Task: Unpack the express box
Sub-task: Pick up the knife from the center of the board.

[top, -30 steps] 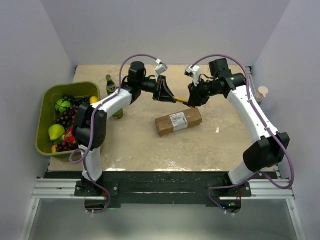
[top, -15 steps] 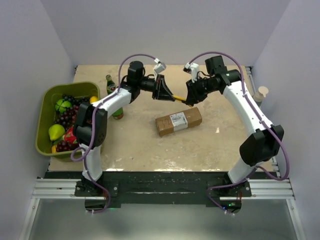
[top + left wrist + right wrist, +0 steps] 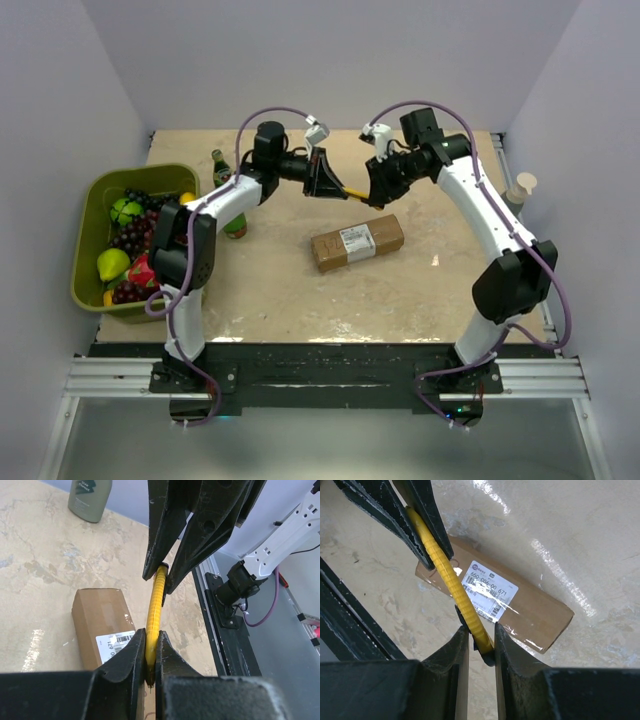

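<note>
The express box (image 3: 357, 242), a brown carton with a white label facing up, lies flat mid-table. Above and behind it a slim yellow utility knife (image 3: 353, 193) hangs in the air between both grippers. My left gripper (image 3: 335, 187) is shut on one end of it. My right gripper (image 3: 372, 194) is shut on the other end. In the left wrist view the knife (image 3: 157, 597) runs from my left gripper (image 3: 151, 636) up into the right one, with the box (image 3: 97, 622) below. In the right wrist view my right gripper (image 3: 479, 631) pinches the knife (image 3: 445, 570) over the box (image 3: 537, 611).
A green basket (image 3: 95, 195) of fruit stands at the left edge. A green bottle (image 3: 221, 168) stands next to it, behind the left arm. A grey-green bottle with a pale cap sits at the right wall. Pale walls close the table on three sides.
My right gripper has moved left towards the left gripper, still shut on the knife, so less yellow shows between them. The left arm has moved slightly and the box has stayed put.
</note>
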{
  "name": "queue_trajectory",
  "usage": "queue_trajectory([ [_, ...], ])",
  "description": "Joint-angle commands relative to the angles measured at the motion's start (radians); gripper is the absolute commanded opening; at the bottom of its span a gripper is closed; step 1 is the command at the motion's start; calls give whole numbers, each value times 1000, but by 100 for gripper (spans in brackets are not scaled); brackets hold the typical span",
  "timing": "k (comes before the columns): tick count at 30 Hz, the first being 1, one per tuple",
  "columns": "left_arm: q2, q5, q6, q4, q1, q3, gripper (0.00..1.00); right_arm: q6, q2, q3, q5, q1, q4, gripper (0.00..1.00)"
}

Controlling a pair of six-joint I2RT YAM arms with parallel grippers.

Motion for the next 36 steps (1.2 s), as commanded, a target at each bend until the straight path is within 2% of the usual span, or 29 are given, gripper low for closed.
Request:
queue_trajectory([
  [1,-34,120,-88,93,-135,86,0,117,61,54,-24,72,362,24],
  [10,-15,138,-105,109,-150,106,0,120,107,121,-62,73,369,28],
  [19,8,178,-212,234,-152,108,0,32,106,114,-185,78,333,28],
  [24,-1,179,-259,296,-121,86,0,-27,66,83,-154,64,283,28],
  [27,-11,156,-261,314,-121,63,0,4,37,51,-139,58,317,29],
  [30,21,167,-263,319,-158,111,0,68,76,98,-113,73,348,28],
  [36,40,162,-269,333,-173,157,0,48,126,155,-98,106,335,27],
])
